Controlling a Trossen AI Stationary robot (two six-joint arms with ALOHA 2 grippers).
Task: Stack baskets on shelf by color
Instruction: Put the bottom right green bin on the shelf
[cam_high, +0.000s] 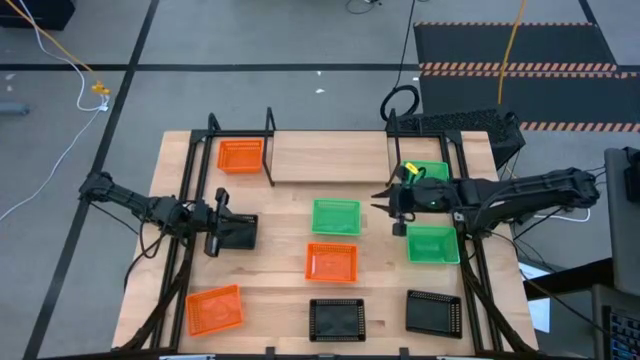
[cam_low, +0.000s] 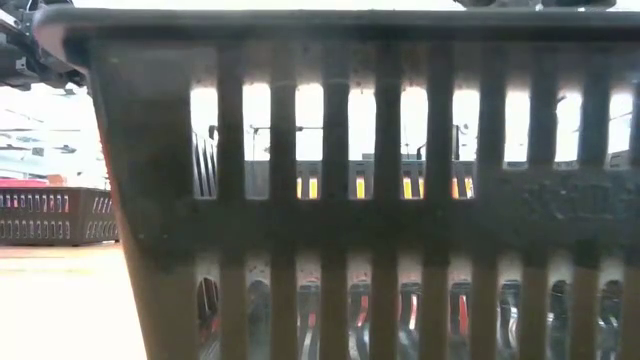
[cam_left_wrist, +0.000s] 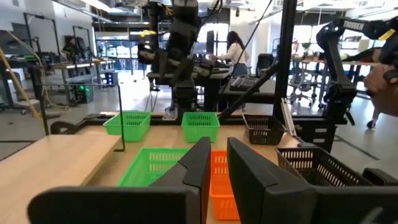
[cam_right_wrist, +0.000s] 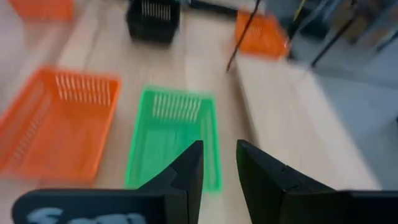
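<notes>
The shelf (cam_high: 330, 158) stands along the table's far side. An orange basket (cam_high: 240, 155) sits on the table to its left, and a green one (cam_high: 432, 170) to its right is partly hidden by my right arm. Three green baskets (cam_high: 335, 216) (cam_high: 432, 244), three orange (cam_high: 331, 261) (cam_high: 213, 309) and three black (cam_high: 336, 319) (cam_high: 434, 311) rest on the table. My left gripper (cam_high: 225, 222) (cam_left_wrist: 217, 146) hovers narrowly open beside a black basket (cam_high: 240, 232) (cam_left_wrist: 311, 165), gripping nothing. My right gripper (cam_high: 385, 205) (cam_right_wrist: 219, 146) is open above the table, right of the middle green basket (cam_right_wrist: 171, 134).
Black metal frame rails run down both sides of the table (cam_high: 185, 250) (cam_high: 470, 260). The low view is almost filled by the slatted wall of a black basket (cam_low: 380, 190), with another black basket (cam_low: 55, 215) at its left. The shelf shows bare board.
</notes>
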